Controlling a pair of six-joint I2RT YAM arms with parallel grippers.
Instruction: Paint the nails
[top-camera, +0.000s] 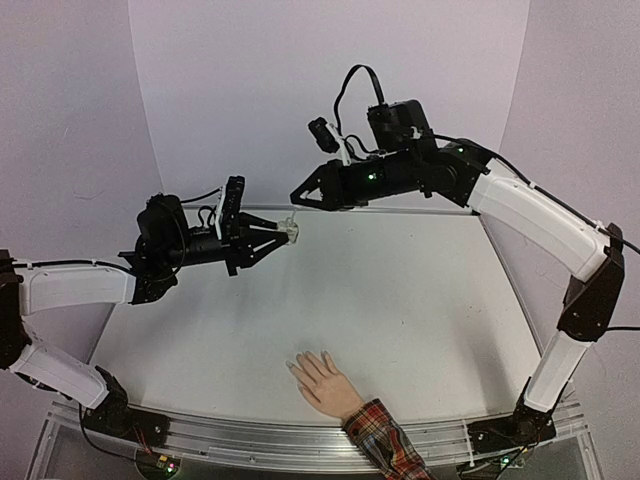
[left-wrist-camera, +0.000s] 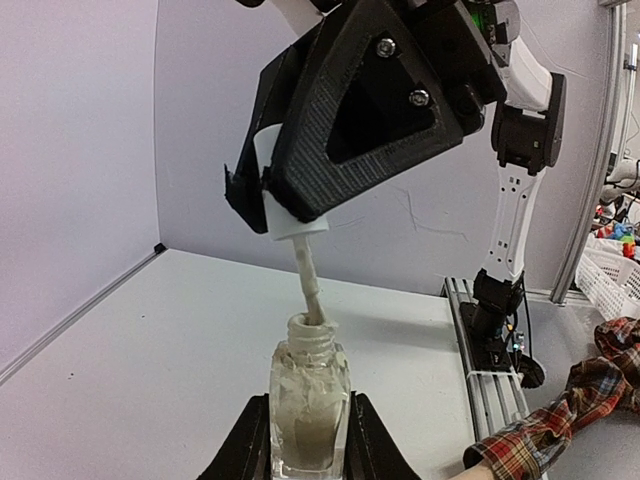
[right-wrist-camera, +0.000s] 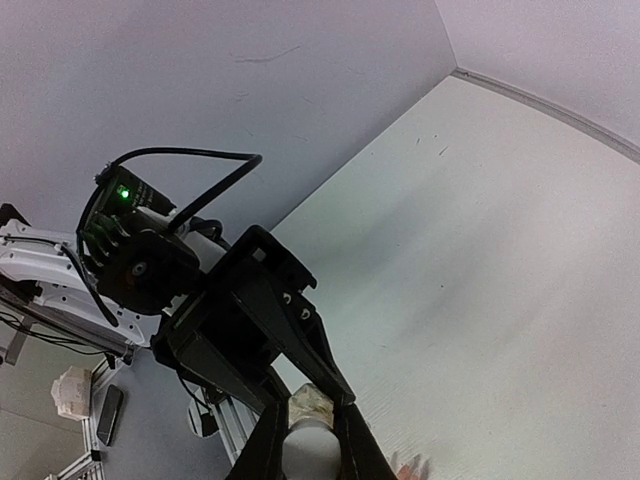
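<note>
- White cap (left-wrist-camera: 293, 228) is sitting clamped in the right gripper (top-camera: 300, 196), its brush (left-wrist-camera: 311, 290) slanting into the bottle (left-wrist-camera: 310, 400) just beneath.
- Left gripper (top-camera: 283, 233) is squeezing that bottle; a crooked pull could be scraping the neck or tipping it.
- Nails (top-camera: 297, 368) are lying well apart from both grippers, so polish may be dripping in transit.

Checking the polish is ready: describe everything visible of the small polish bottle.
The polish bottle is small, squarish clear glass, smeared inside with whitish polish and crusted at the neck. It is upright, held off the table, clamped in the left claw. It is open: the white cap, gripped by the right claw, hangs above, its brush stem dipping into the neck.
</note>
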